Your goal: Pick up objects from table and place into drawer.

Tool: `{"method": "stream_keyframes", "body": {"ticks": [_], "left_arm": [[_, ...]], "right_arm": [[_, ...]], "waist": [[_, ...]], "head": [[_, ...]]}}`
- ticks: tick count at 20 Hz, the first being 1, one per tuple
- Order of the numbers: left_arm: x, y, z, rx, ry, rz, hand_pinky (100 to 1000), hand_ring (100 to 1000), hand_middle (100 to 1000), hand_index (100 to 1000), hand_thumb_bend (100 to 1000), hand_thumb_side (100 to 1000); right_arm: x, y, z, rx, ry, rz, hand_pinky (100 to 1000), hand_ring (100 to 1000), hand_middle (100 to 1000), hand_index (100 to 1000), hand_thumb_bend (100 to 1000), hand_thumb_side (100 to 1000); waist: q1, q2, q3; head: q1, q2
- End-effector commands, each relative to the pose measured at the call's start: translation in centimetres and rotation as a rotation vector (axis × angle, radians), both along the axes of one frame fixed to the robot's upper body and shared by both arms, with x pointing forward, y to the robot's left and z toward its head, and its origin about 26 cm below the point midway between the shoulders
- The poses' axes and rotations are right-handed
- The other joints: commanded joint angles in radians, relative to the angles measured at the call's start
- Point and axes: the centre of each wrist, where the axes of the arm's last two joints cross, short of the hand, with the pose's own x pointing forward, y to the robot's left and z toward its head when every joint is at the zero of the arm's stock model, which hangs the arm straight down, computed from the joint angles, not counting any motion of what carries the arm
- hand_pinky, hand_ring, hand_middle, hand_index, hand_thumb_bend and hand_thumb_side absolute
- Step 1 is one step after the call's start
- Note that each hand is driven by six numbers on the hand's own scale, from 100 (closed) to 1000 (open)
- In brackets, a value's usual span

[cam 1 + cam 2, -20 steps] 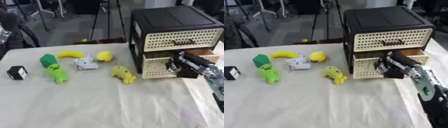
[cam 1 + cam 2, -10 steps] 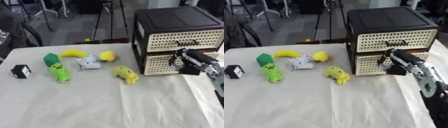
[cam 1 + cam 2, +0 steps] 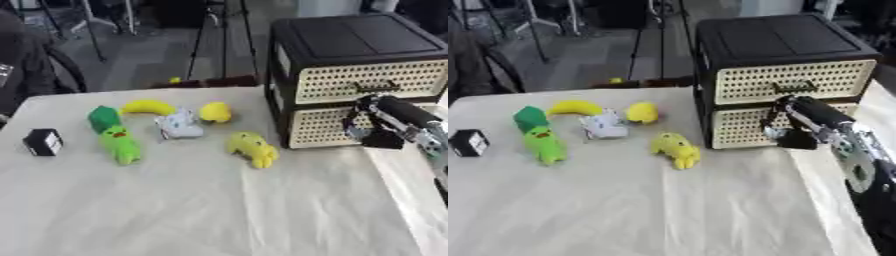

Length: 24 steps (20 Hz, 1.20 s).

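Change since a second ago: lower drawer (image 3: 325, 127), then pulled out with a dark gap showing, now sits flush with the cabinet front; right hand (image 3: 791, 131) has followed it in.
Fingers: right hand's fingers (image 3: 360, 129) hang curled in front of the lower drawer's face, just under the upper drawer's handle (image 3: 794, 87); whether they pinch anything I cannot tell.
Left hand: not in view.
Just behind the fingers: black cabinet (image 3: 350, 37) with two cream perforated drawers, both looking shut.
Out to the fingers' left, on the desk (image 3: 201, 210): yellow plush animal (image 3: 254, 149) nearest, then a yellow ball-like toy (image 3: 214, 112), a grey-white toy (image 3: 180, 124), a banana (image 3: 149, 106).
Farther left: green plush figure (image 3: 120, 144), a green block (image 3: 103, 117) touching its head, and a black cube (image 3: 43, 141) well apart at the far left.
Count: seven objects on the desk, two drawers, one hand showing.
Step in hand: by my reading, working the drawer front; nothing looks stowed yet.
Next move calls for: right hand drawing back to the right, leaving the drawer shut.
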Motion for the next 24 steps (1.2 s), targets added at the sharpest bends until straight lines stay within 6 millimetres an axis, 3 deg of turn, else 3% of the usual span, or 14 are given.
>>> {"method": "stream_keyframes", "body": {"ticks": [1, 7, 17, 24], "left_arm": [[-0.3, 0.4, 0.6, 0.011, -0.027, 0.019, 653, 489, 589, 743, 718, 750], [-0.3, 0.8, 0.2, 0.010, -0.015, 0.038, 659, 482, 588, 742, 714, 752], [-0.3, 2.0, -1.0, 0.024, 0.023, 0.078, 670, 476, 584, 735, 707, 764], [-0.2, 2.7, -2.2, 0.033, 0.058, 0.079, 674, 474, 584, 736, 700, 767]], "right_arm": [[0.1, -1.4, 1.8, -0.028, -0.063, -0.034, 198, 363, 634, 646, 100, 742], [-0.8, -1.8, 1.6, 0.045, -0.134, -0.060, 260, 512, 675, 641, 100, 709], [-5.4, -1.6, 2.6, 0.485, -0.207, 0.019, 254, 492, 651, 604, 100, 717], [-8.2, -1.2, 2.7, 0.631, -0.201, 0.035, 248, 481, 629, 592, 100, 741]], "waist": [[-0.004, -0.013, 0.001], [-0.014, -0.015, -0.005], [-0.039, -0.017, -0.037], [-0.044, -0.022, -0.054]], "head": [[-0.003, -0.004], [0.001, -0.002], [0.024, 0.002], [0.033, 0.006]]}}
